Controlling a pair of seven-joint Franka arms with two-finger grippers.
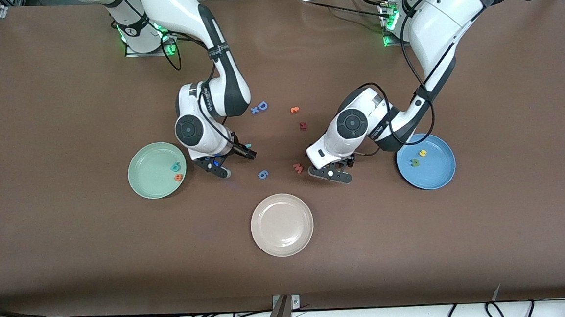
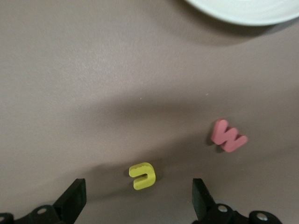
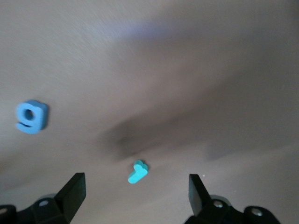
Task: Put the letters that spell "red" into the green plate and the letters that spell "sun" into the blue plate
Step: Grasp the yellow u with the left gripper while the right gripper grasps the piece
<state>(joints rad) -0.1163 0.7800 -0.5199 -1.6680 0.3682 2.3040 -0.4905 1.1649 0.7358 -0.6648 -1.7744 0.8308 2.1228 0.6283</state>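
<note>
Three plates sit on the brown table [image 1: 72,249]. The green plate [image 1: 143,184] is at the right arm's end and already holds the teal d [image 1: 177,166] and orange e [image 1: 178,177]. The blue plate [image 1: 440,173] is at the left arm's end and holds the yellow s [image 1: 422,153] and olive n [image 1: 414,162]. The beige plate [image 1: 283,242] is nearest the front camera, between them. Several letters are left, with one target per arm.

The right gripper [image 1: 218,166] hangs low over the table just beside the green plate, jaws spread wide and holding nothing. Its wrist view shows the teal r [image 3: 138,171] flat on the table between the fingers [image 3: 74,191], roughly centred, long axis slanted across the gap. The blue 6-shaped letter [image 3: 32,116] lies well off to the side.

The left gripper [image 1: 331,173] is low over the table between the pink m [image 1: 298,168] and the blue plate, also spread wide and empty. The yellow u [image 2: 143,175] lies between its fingers [image 2: 74,198], centred, with the pink m clear of the jaws.

Each target lies straight below its own tool, so the next move looks like a plain drop and close — the r's slant may let it twist when pinched.
</note>
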